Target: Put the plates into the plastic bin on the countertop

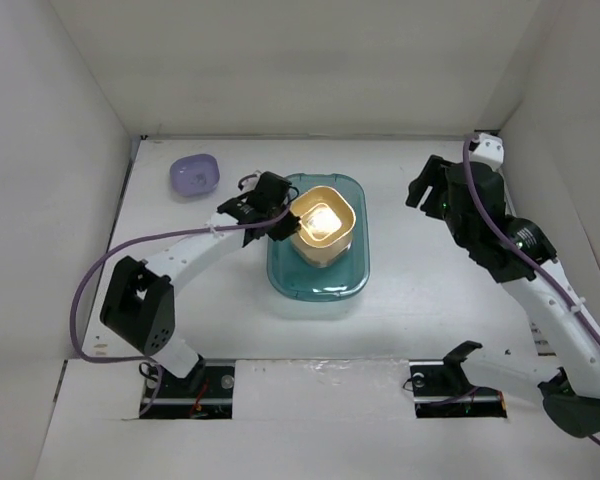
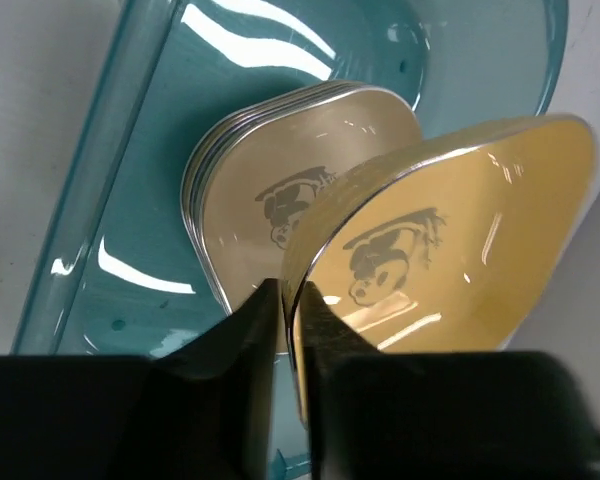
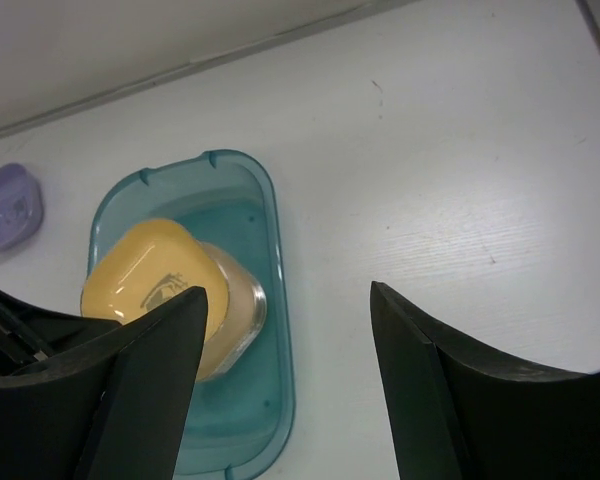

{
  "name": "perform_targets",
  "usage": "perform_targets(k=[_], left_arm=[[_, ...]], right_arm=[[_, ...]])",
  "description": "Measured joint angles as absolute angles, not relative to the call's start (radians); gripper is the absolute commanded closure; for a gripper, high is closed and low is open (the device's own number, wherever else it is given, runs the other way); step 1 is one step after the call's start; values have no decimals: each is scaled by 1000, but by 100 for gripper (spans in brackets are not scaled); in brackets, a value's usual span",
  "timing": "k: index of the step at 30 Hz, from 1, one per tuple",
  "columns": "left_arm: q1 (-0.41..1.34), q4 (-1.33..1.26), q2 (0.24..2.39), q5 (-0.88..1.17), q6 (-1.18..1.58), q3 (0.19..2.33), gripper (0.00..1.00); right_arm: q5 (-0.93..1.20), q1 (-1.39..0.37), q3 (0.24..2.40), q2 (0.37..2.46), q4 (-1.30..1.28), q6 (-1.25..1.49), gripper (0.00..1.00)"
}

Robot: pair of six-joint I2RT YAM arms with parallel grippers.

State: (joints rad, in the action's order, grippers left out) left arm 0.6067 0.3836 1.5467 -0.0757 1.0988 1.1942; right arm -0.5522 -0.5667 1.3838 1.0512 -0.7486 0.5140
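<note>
My left gripper point(image 2: 292, 300) is shut on the rim of an orange-yellow plate point(image 2: 460, 230), holding it tilted just above a stack of plates point(image 2: 270, 190) that lies in the teal plastic bin point(image 2: 130, 180). Seen from above, the yellow plate point(image 1: 322, 222) sits over the bin point(image 1: 317, 290) with the left gripper point(image 1: 280, 222) at its left edge. A purple plate point(image 1: 195, 174) lies alone on the white countertop point(image 1: 420, 290) at the far left. My right gripper point(image 1: 425, 190) hangs open and empty to the right of the bin. In the right wrist view its jaws point(image 3: 286, 291) stand wide apart.
White walls close in the countertop on three sides. The purple plate point(image 3: 8, 207) rests near the back wall, left of the bin point(image 3: 270, 400). Bare white surface point(image 3: 460, 150) lies right of the bin.
</note>
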Motion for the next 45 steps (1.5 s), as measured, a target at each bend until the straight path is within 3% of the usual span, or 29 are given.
perform_targets(k=[2, 3, 4, 5, 11, 16, 19, 22, 29, 35, 40, 43, 45], left_arm=[[619, 364, 1567, -67, 1113, 1187, 62], [624, 358, 1575, -63, 1118, 1186, 46], [628, 355, 1580, -61, 1124, 1185, 13], [635, 357, 1581, -65, 1127, 1185, 1], [546, 433, 1479, -132, 1111, 1215, 0], [112, 408, 1398, -128, 1002, 1303, 0], [-92, 420, 1497, -122, 956, 1401, 0], [-181, 405, 1639, -65, 926, 1450, 0], [-244, 433, 2014, -1, 882, 1606, 0], [-239, 446, 2107, 7, 872, 1673, 2], [-237, 466, 2117, -13, 873, 1719, 24], [-236, 471, 2136, -25, 873, 1731, 25], [-230, 472, 2160, -29, 873, 1730, 34]], right_arm=[[-532, -542, 1367, 1045, -749, 501, 28], [-519, -530, 1357, 1045, -748, 496, 28], [-511, -522, 1349, 1045, -748, 491, 28], [-502, -516, 1341, 1046, -749, 488, 28], [-465, -508, 1331, 1047, -746, 466, 28], [-422, -503, 1305, 1044, -720, 453, 28], [-398, -503, 1279, 1042, -705, 444, 28], [-377, -503, 1260, 1043, -696, 440, 28], [-331, -505, 1230, 1013, -663, 433, 28], [-324, -505, 1195, 949, -657, 421, 28], [-324, -503, 1194, 907, -649, 408, 28], [-323, -495, 1194, 888, -646, 398, 28], [-324, -490, 1195, 880, -646, 393, 28]])
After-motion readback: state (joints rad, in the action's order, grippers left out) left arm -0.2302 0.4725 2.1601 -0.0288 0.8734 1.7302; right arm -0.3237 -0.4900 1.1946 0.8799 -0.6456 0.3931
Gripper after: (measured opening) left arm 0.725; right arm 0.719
